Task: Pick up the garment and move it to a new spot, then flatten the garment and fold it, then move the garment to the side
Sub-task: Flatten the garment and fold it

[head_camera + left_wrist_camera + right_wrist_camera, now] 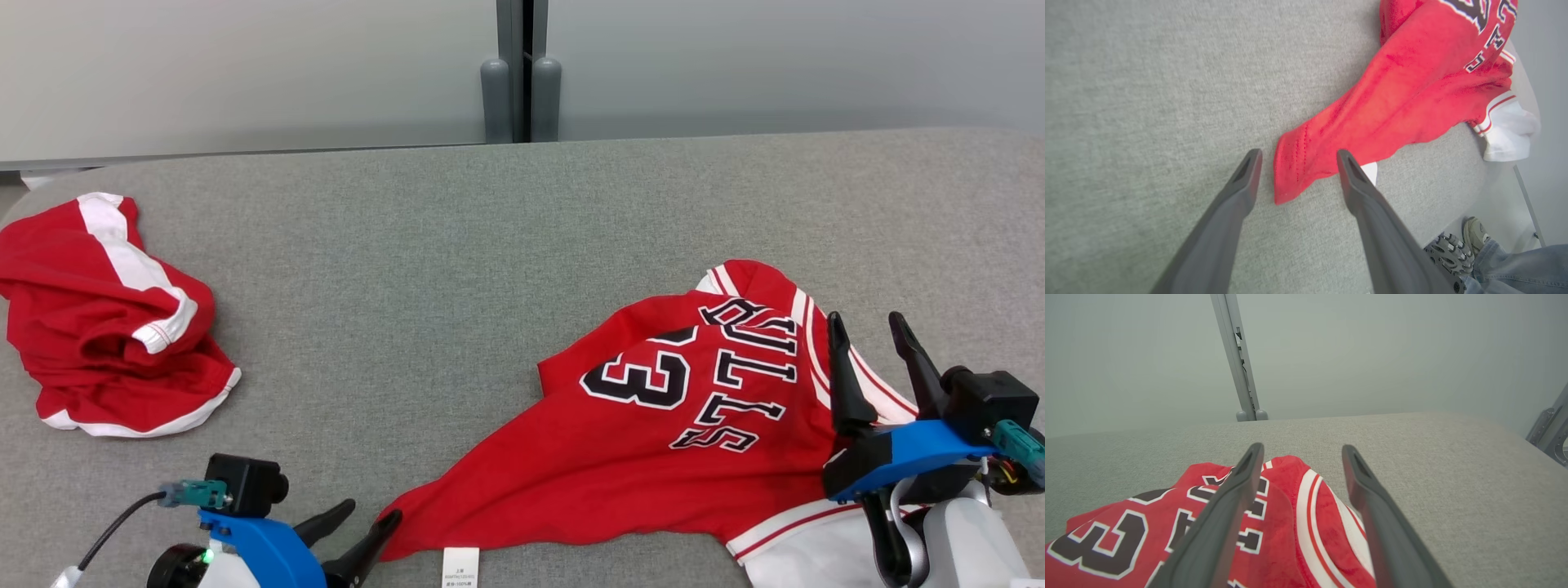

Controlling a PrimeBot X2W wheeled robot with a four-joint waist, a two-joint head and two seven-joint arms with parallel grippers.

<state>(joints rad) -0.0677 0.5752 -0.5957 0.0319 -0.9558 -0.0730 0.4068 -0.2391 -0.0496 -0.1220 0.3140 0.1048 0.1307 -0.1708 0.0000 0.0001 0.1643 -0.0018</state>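
The garment [653, 441] is a red basketball jersey with black and white lettering and the number 33, lying crumpled on the right of the grey table [457, 269]. Its pointed lower corner [1294, 171] stretches out to the left, with a small white label at the hem. My left gripper [371, 516] stands open at that corner, and the cloth lies loose between its fingers [1245, 179] in the left wrist view. My right gripper [865, 322] is open over the jersey's white-striped right edge [1310, 514], holding nothing.
A second red garment with white stripes [106, 318] sits bunched at the table's far left. A grey partition with a post [518, 73] runs behind the table. A person's shoe [1474, 234] and jeans leg show past the table's near edge.
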